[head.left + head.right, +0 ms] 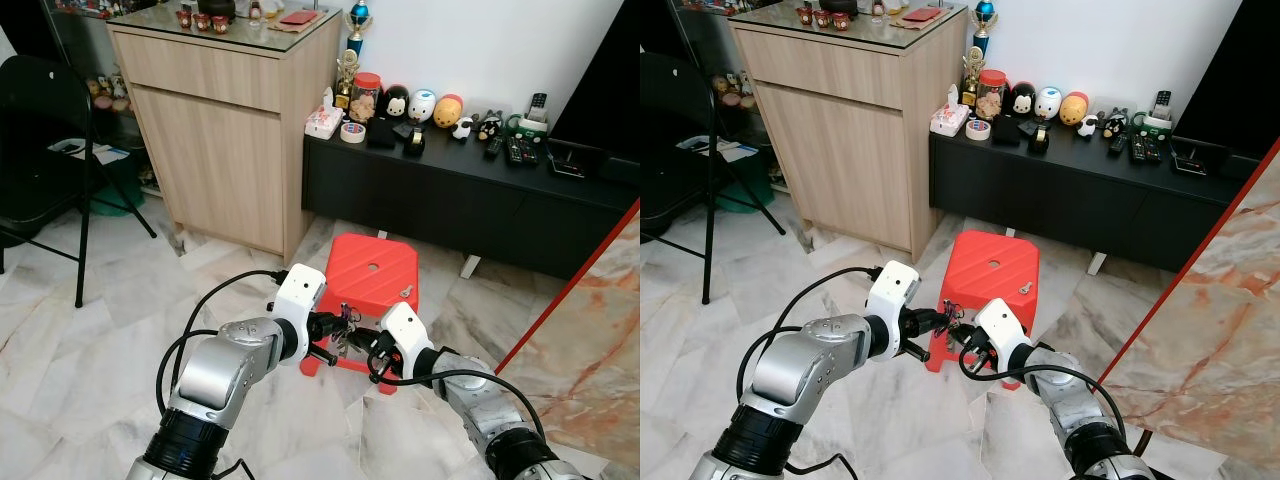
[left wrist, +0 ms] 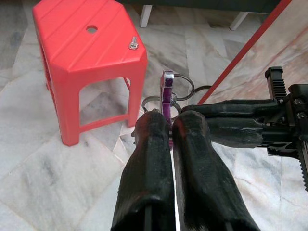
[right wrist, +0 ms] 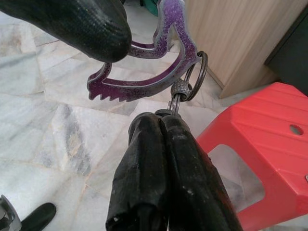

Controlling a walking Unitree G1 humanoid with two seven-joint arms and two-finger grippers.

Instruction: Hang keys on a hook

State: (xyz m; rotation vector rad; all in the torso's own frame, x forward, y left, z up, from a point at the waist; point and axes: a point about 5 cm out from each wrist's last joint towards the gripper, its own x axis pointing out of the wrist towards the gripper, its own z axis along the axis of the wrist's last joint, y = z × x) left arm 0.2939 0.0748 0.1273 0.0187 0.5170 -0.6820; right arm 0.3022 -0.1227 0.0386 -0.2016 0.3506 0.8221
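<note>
A bunch of keys with a purple glitter fob point(image 3: 144, 86) and metal rings point(image 3: 198, 72) hangs between my two grippers, low in front of a red plastic stool point(image 1: 372, 270). My left gripper point(image 2: 169, 124) is shut on the edge of the purple fob point(image 2: 167, 91). From the other side, my right gripper point(image 3: 161, 119) is shut on the small link under the ring. The two grippers meet at the stool's front edge, with the left gripper point(image 1: 335, 325) and the right gripper point(image 1: 372, 352) almost touching. A small silver hook point(image 1: 405, 291) lies on the stool top.
A wooden cabinet point(image 1: 230, 130) stands at the back left. A black low console point(image 1: 450, 195) with figurines and remotes stands behind the stool. There is a black folding chair point(image 1: 40, 150) at the far left and a red-edged marble slab point(image 1: 590, 300) at the right. The floor is marble tile.
</note>
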